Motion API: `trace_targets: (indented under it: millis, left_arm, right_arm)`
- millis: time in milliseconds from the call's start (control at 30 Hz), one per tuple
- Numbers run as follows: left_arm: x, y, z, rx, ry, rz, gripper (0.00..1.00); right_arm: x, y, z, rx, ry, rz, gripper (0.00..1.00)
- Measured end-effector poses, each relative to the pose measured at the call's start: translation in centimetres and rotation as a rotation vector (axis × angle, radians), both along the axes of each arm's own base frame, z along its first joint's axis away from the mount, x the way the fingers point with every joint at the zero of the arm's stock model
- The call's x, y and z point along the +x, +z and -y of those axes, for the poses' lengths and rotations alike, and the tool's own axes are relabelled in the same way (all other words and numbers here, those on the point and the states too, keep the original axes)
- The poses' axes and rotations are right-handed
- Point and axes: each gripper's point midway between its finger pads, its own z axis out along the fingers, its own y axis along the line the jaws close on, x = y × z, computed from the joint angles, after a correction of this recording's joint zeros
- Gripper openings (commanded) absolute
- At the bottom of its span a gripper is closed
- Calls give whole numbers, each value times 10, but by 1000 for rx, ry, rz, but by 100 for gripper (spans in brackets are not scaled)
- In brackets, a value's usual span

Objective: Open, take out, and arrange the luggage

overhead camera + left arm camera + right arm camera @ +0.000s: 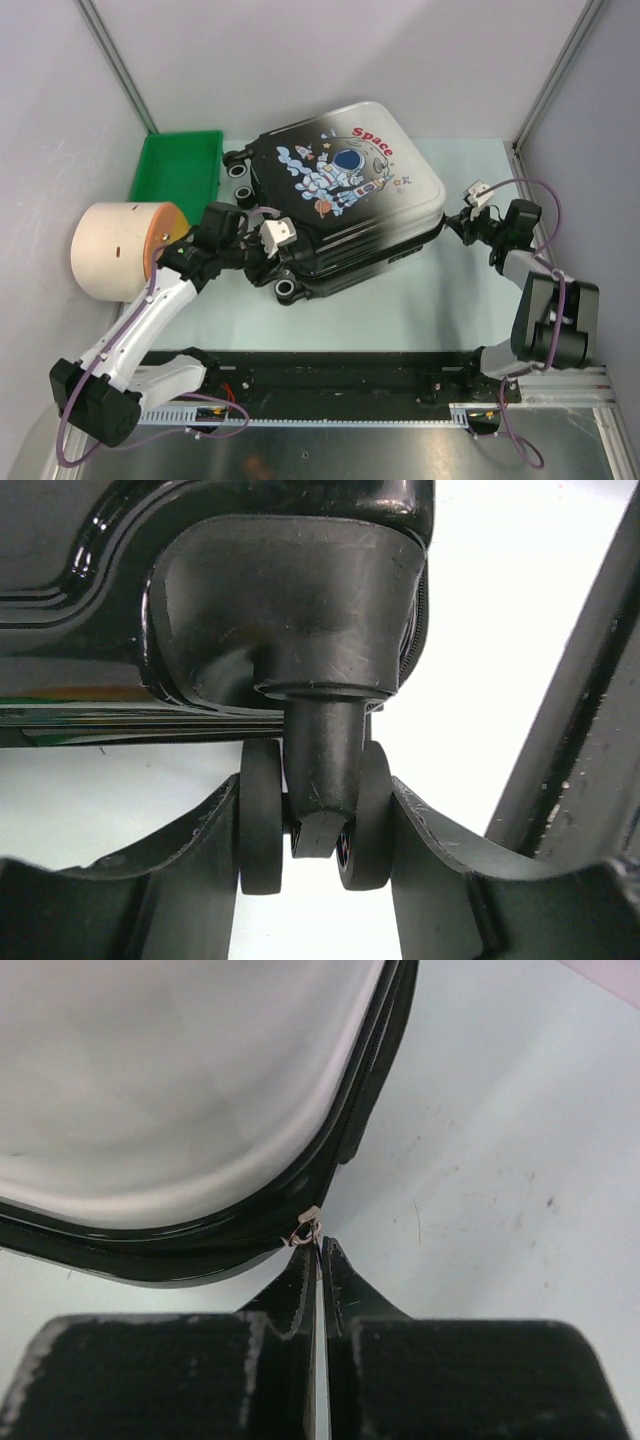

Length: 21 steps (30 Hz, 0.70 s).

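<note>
Top external view: the luggage [340, 200] lies closed on the worktop [460, 300], astronaut print up. At the luggage's near-left corner, the left fingers [180, 880] clamp a black twin wheel [262, 815], one on each side. At its right edge, the right fingers [345, 1295] are pressed together, tips touching the small zip pull [307, 1228]; possibly pinching it. A green tray [180, 165] and a cream cylinder [110, 250] sit left of the luggage.
</note>
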Motion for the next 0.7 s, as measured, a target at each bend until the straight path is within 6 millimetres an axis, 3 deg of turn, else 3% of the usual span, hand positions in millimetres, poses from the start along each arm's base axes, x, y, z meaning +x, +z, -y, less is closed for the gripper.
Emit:
trace_targets:
  millis: [233,433,700]
  left_arm:
    - [12,-1,-8,53,-108,103,0]
    - [14,-3,-13,80,-184,152,0]
    - [16,-5,-16,93,-249,201,0]
  right_arm:
    - [26,2,-9,109,132,-3,0]
    - [41,4,-25,63,194,61,0]
    - [87,5,-44,17,257,183,0]
